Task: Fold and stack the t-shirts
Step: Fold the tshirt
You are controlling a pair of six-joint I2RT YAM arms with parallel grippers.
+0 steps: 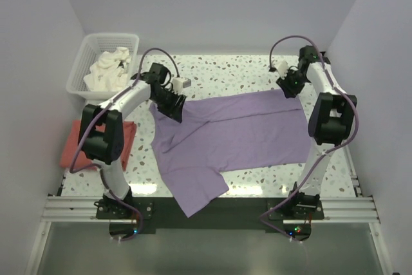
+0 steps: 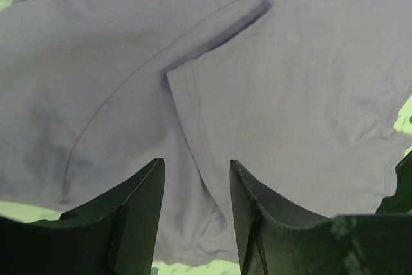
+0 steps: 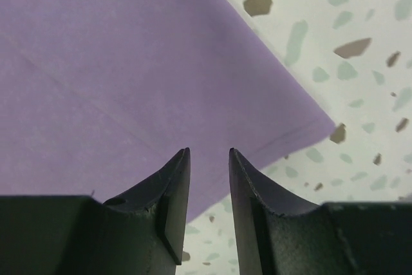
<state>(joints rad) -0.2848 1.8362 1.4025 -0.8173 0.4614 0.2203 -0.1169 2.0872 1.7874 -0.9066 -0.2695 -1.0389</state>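
At the far left a basket [image 1: 82, 64] held white cloths [image 1: 107, 70], and a red folded cloth [image 1: 72, 146] lay beside the left arm. The purple t-shirt [image 1: 238, 133] lay spread across the middle of the table [image 1: 225, 72], one sleeve reaching past the near edge. A clean fold probably called for pinching both far corners together and carrying them over evenly, so that nothing bunched. The left gripper [image 2: 196, 162] sat low over the sleeve seam, its fingers [image 2: 138, 204] moderately apart and gripping nothing. The right gripper [image 3: 209, 151] hovered at the far right hem corner, parted only narrowly and also holding nothing.
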